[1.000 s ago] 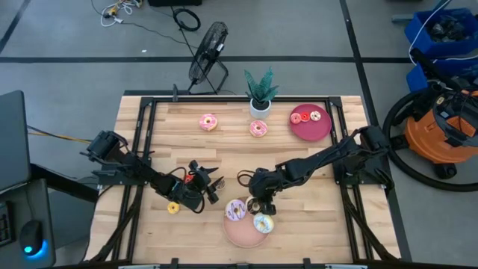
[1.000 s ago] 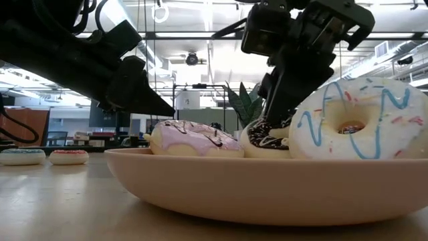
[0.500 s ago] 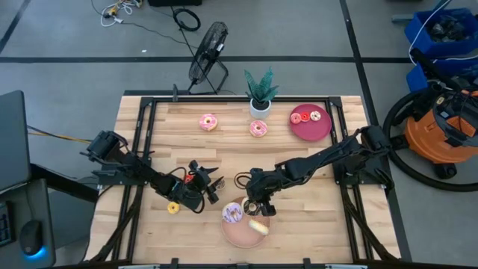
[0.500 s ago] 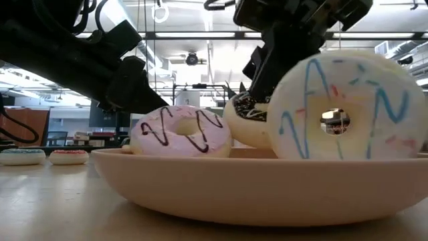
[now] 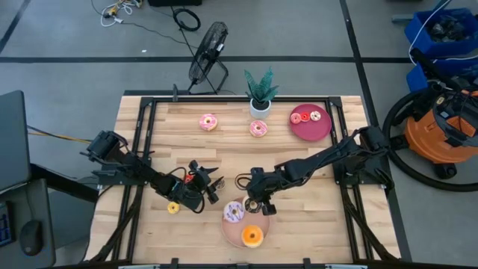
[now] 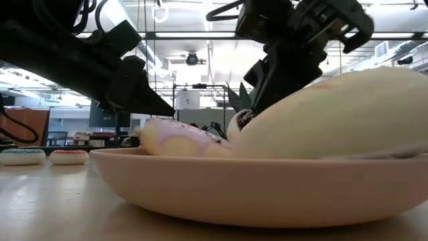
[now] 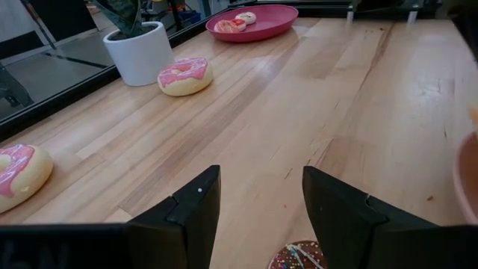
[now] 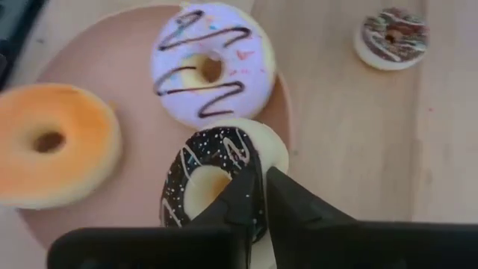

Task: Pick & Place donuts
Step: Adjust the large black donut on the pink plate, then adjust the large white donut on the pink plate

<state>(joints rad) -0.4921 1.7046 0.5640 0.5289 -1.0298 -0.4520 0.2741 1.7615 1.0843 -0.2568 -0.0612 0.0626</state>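
Note:
A pale pink plate near the table's front edge holds a lilac donut with chocolate drizzle and a donut lying orange side up. My right gripper is shut on a chocolate-iced donut at the plate's far rim, beside the lilac one. My left gripper stands open to the plate's left, just above the table and holding nothing. A small chocolate donut lies on the wood under it. My right gripper pinches the chocolate donut's ring on the side away from the orange donut. One finger sits at the hole's edge and the other outside the rim. The fingers slant down from the table's right. The donut is tilted over the plate's rim.
Two pink-iced donuts lie on the wood toward the far edge, next to a potted plant. A dark red plate at the far right carries three small donuts. A small yellow donut lies at the front left.
My right gripper has rolled at the wrist with the chocolate donut between its fingers. The white donut with blue drizzle on the plate has tipped up on edge and fallen over, orange underside up. The lilac donut has been nudged and has settled flatter.

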